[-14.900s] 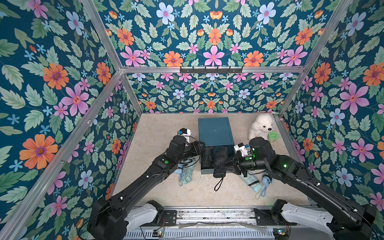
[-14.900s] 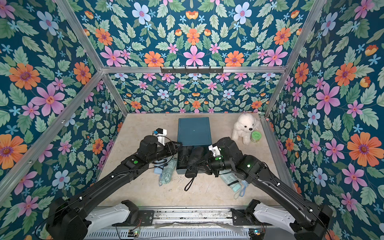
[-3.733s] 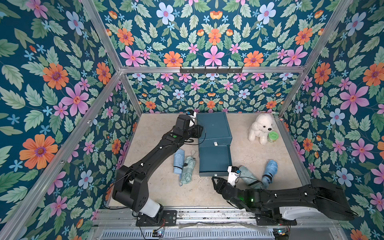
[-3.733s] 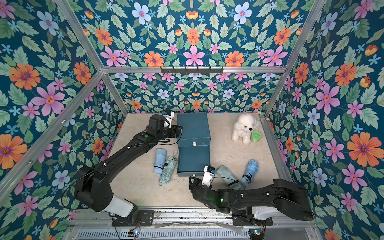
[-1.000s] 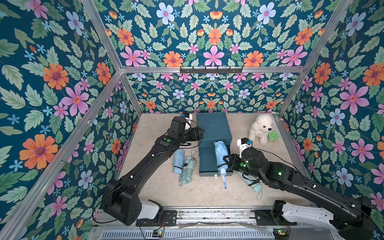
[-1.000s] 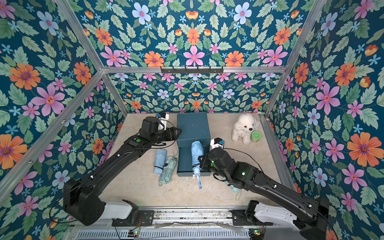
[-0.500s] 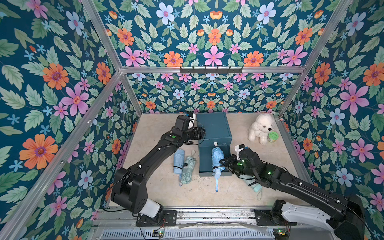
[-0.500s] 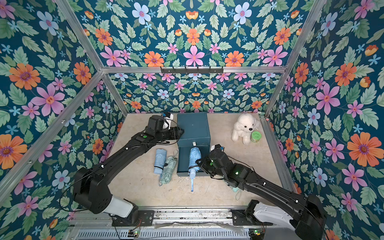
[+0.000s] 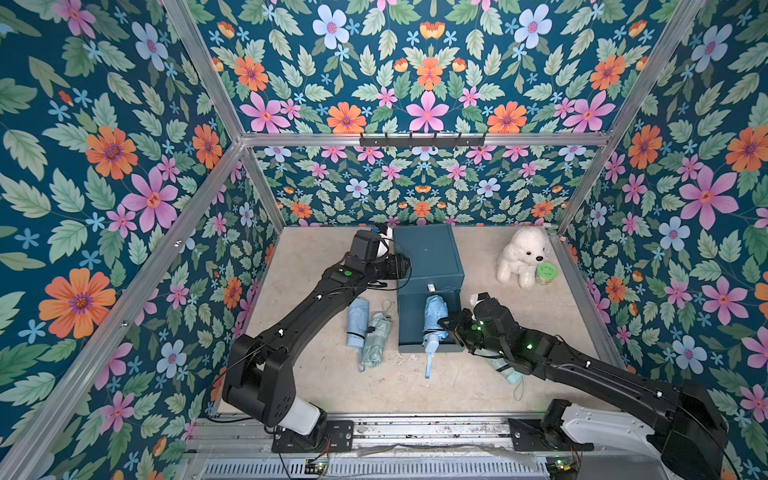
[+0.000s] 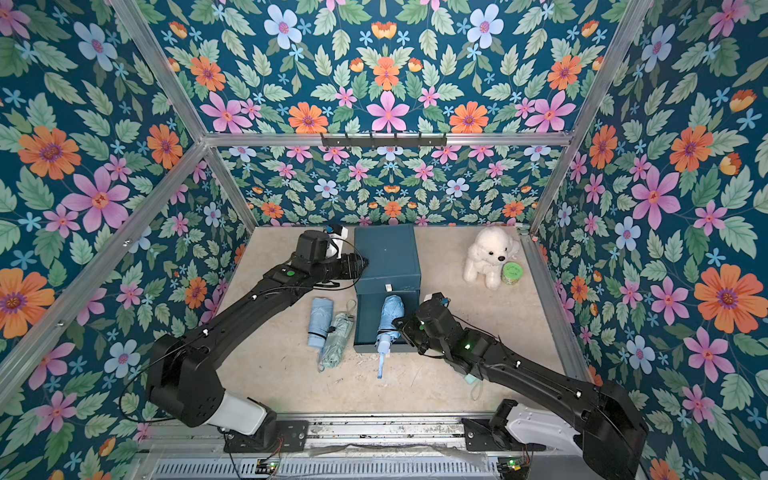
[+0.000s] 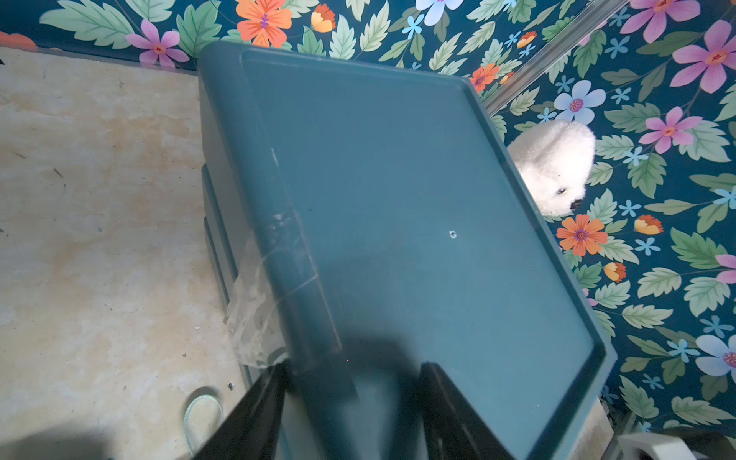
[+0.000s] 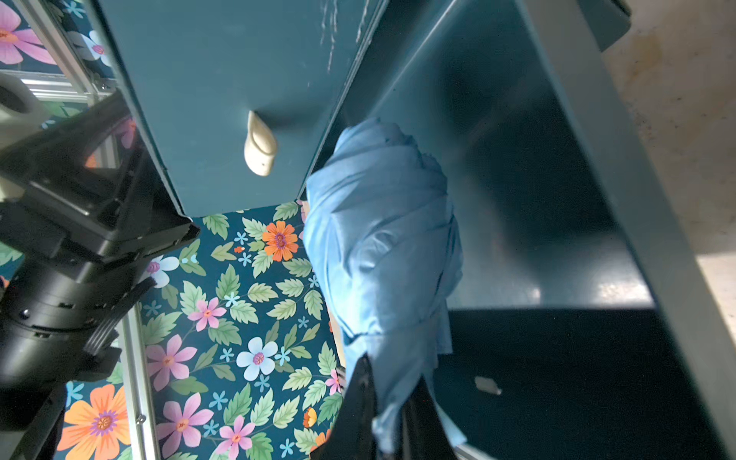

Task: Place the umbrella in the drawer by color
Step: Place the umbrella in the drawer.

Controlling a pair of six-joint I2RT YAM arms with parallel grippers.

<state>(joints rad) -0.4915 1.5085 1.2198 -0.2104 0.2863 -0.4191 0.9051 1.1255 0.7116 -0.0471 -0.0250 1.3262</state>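
Observation:
The teal drawer cabinet point(image 9: 428, 255) point(image 10: 386, 253) stands at the back middle, its lower drawer point(image 9: 409, 328) point(image 10: 365, 328) pulled out. A blue folded umbrella point(image 9: 434, 313) point(image 10: 390, 311) point(image 12: 382, 247) lies lengthwise in the drawer, its handle sticking out over the front wall. My right gripper point(image 9: 448, 325) point(image 10: 402, 325) point(image 12: 392, 414) is shut on that umbrella's fabric from the right. My left gripper point(image 9: 401, 266) point(image 10: 360, 264) point(image 11: 350, 402) is open, with its fingers astride the cabinet's top left edge point(image 11: 286, 255).
A light blue umbrella point(image 9: 358, 318) and a green umbrella point(image 9: 376, 336) lie side by side left of the drawer. A mint umbrella point(image 9: 507, 370) lies partly under my right arm. A white plush dog point(image 9: 523, 257) and a green cup point(image 9: 545, 274) sit at the back right.
My right gripper has carried the blue umbrella a little leftward and down into the open drawer. The left arm's elbow has swung, while its gripper stays at the cabinet's left edge.

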